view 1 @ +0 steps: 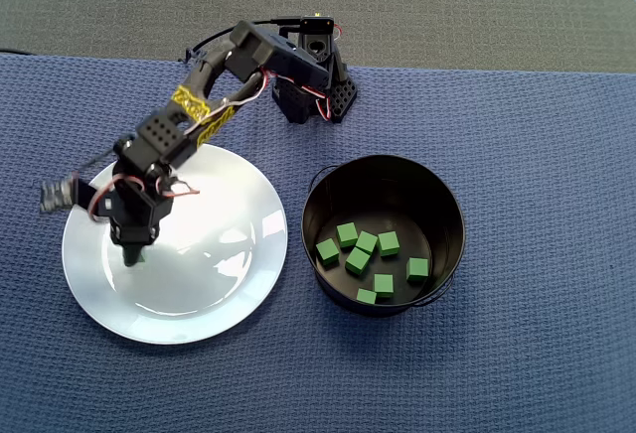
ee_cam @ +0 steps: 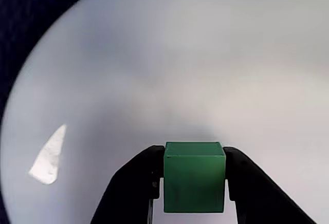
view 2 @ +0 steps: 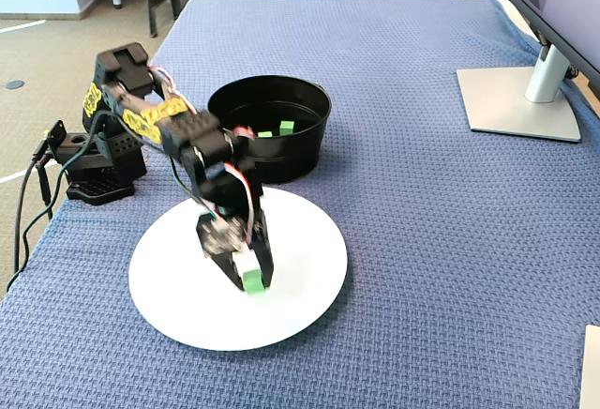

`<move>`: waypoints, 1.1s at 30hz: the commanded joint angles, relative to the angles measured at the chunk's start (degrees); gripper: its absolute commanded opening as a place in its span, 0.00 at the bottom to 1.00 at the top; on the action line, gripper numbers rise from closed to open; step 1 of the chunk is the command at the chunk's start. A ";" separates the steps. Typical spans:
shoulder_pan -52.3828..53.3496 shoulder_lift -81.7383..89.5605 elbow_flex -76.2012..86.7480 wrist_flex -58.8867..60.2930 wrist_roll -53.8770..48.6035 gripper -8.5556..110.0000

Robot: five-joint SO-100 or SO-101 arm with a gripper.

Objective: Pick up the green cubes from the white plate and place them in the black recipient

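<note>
The black two-finger pincer [ee_cam: 194, 183] is clamped on one small matte green cube [ee_cam: 194, 176] low over the large glossy white plate [ee_cam: 216, 64], ready for carrying. Beside the plate, the deep black metal pot [view 1: 447, 205] holds eight green cubes [view 1: 367, 243], so this looks like the last one.

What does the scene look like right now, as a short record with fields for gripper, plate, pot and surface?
gripper: gripper over the white plate, shut on a green cube
plate: no loose cubes visible on it
pot: black pot beside the plate, eight green cubes inside
surface: blue woven cloth
</note>
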 commanded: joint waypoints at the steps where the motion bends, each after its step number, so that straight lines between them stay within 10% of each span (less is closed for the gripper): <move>1: -1.49 15.21 -6.15 8.17 14.68 0.07; 16: -26.98 52.91 17.23 21.45 42.45 0.07; 31: -54.40 66.97 49.22 7.38 52.82 0.07; 33: -53.35 66.71 49.22 7.56 51.59 0.22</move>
